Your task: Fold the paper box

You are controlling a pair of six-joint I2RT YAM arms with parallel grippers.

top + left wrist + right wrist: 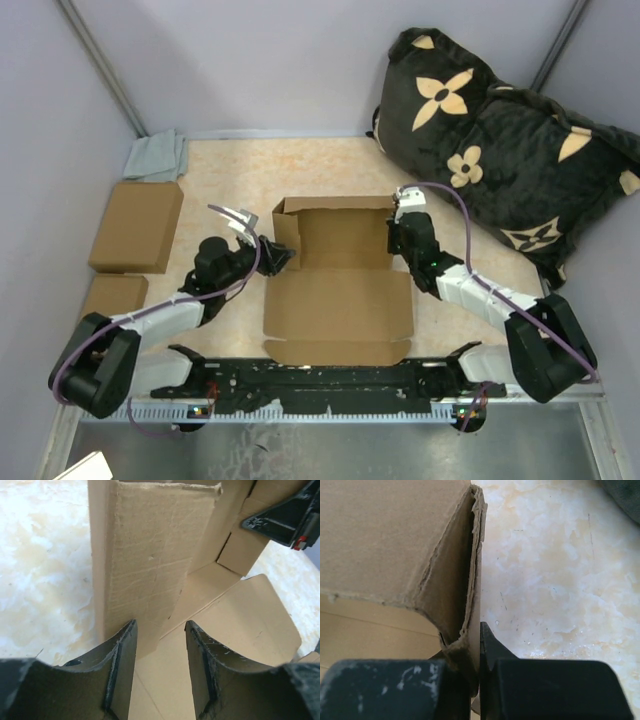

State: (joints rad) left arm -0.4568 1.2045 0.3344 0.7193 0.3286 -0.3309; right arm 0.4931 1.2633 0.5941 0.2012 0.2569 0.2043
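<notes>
Your right gripper clamps a raised wall of the paper box; left gripper gapes; near panels lie flat.

The left wrist view's top edge crops the paper box.

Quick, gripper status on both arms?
Left gripper: open, jaws apart by an upright wall of the paper box, not clamping.
Right gripper: closed, pinching the paper box's right wall.
</notes>
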